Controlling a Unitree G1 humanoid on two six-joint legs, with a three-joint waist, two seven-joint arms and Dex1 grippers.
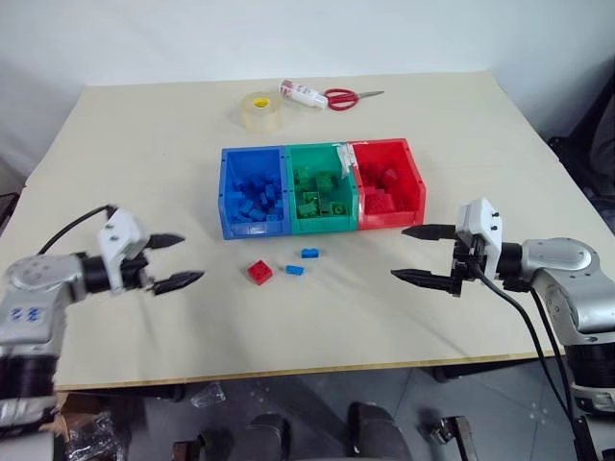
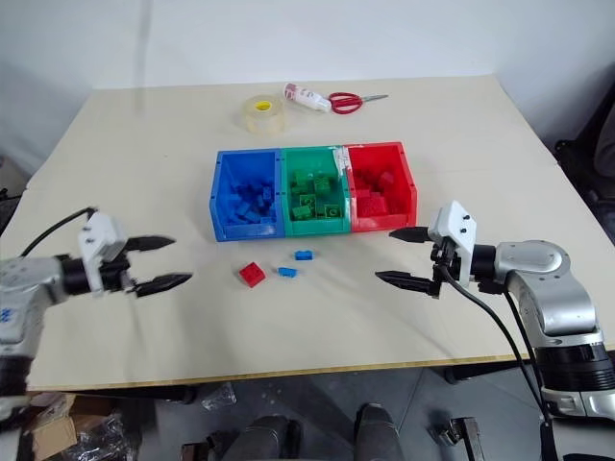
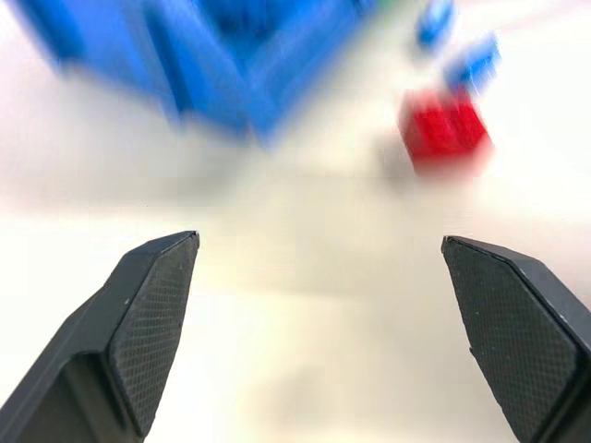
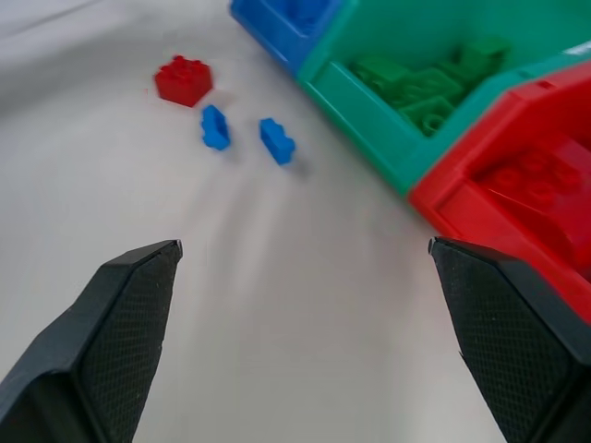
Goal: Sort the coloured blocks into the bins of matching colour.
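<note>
Three joined bins stand mid-table: blue bin (image 1: 229, 192), green bin (image 1: 321, 152), red bin (image 1: 415, 182), each holding several blocks of its own colour. In front of them on the table lie a red block (image 1: 259, 272) and two small blue blocks (image 1: 309, 254) (image 1: 294, 270). My left gripper (image 1: 175, 260) hovers open and empty to the left of the loose blocks. My right gripper (image 1: 421, 254) is open and empty in front of the red bin's right corner. The right wrist view shows the red block (image 4: 184, 79) and blue blocks (image 4: 214, 127) (image 4: 276, 140) beyond its fingers.
At the table's far side sit a roll of clear tape (image 1: 260, 110), a white glue tube (image 1: 302, 94) and red-handled scissors (image 1: 344, 98). The table's front edge (image 1: 288, 370) runs well nearer to me than both grippers.
</note>
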